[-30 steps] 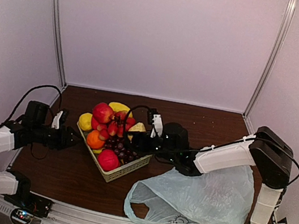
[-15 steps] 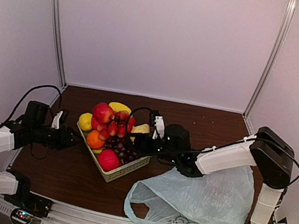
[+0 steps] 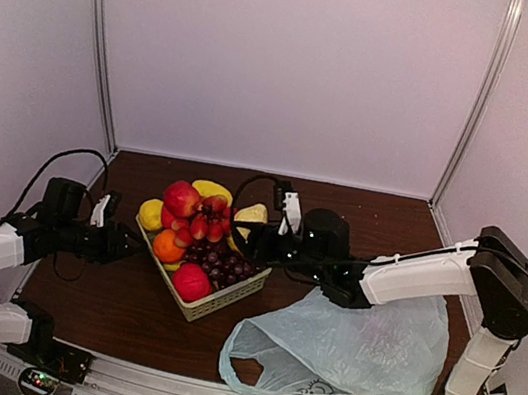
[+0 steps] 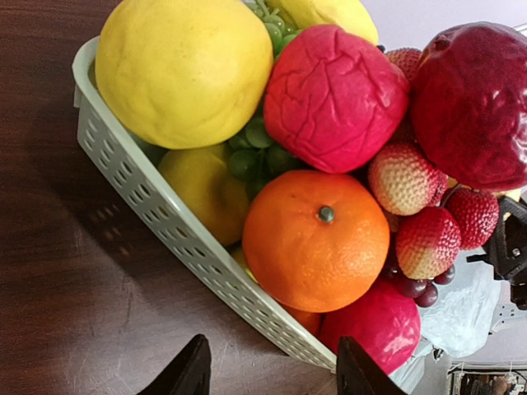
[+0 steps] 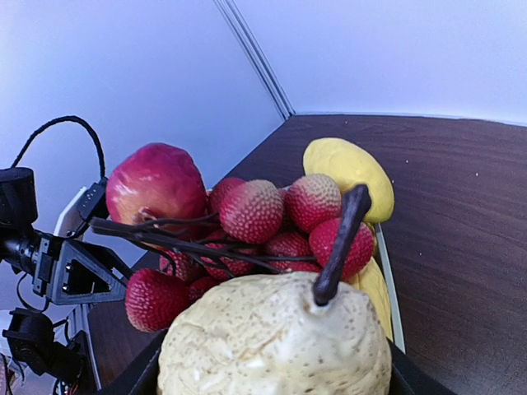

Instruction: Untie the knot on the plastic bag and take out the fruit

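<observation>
The pale blue plastic bag (image 3: 349, 354) lies flat and slack at the front right, its mouth open toward the basket; no knot shows on it. The fruit fills a pale slotted basket (image 3: 226, 303): a lumpy lemon (image 3: 151, 213), a smooth yellow mango (image 3: 211, 189), an orange (image 4: 317, 239), red apples and red berries (image 5: 251, 210). My right gripper (image 3: 258, 235) is shut on a speckled cream pear (image 5: 272, 337) over the basket's right edge, with a dark finger against each side of it. My left gripper (image 4: 274, 354) stands open just short of the basket's left wall (image 4: 165, 206).
Dark grapes (image 3: 217, 266) sit low in the basket. The brown table (image 3: 124, 306) is boxed in by white walls at the back and both sides. The bag's loop handle (image 3: 247, 357) reaches close to the front rail.
My right gripper's jaws have narrowed onto the pear, and arm and pear have shifted a little back and right over the basket. The left arm has not moved.
</observation>
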You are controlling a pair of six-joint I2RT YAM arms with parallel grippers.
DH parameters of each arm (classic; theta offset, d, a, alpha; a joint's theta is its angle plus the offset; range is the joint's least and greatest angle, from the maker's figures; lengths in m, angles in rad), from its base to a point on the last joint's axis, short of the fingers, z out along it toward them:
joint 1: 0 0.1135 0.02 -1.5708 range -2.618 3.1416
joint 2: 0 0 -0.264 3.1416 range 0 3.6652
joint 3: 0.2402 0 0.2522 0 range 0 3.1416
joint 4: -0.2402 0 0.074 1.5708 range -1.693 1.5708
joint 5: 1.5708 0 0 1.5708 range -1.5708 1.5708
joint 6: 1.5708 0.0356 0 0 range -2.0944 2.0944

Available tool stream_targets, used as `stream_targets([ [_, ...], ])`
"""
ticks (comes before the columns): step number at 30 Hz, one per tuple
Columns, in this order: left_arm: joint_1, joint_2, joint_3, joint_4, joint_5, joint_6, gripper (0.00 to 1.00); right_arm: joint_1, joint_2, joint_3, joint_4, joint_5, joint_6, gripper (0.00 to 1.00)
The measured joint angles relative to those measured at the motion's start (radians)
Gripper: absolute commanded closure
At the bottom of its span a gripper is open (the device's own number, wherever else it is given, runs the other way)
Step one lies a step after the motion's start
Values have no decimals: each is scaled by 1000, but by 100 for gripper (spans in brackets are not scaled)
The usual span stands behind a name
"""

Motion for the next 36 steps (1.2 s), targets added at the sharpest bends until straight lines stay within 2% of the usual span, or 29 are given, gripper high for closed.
stream_targets([
  [9,0,-3,0,-2,2,0,48,32,-101,0,-66,0,-63,44],
  [18,0,-9,0,-3,7,0,48,167,-102,21,-154,29,-96,43],
  [36,0,-43,-5,-21,10,0,48,248,48,268,-367,177,-321,43],
])
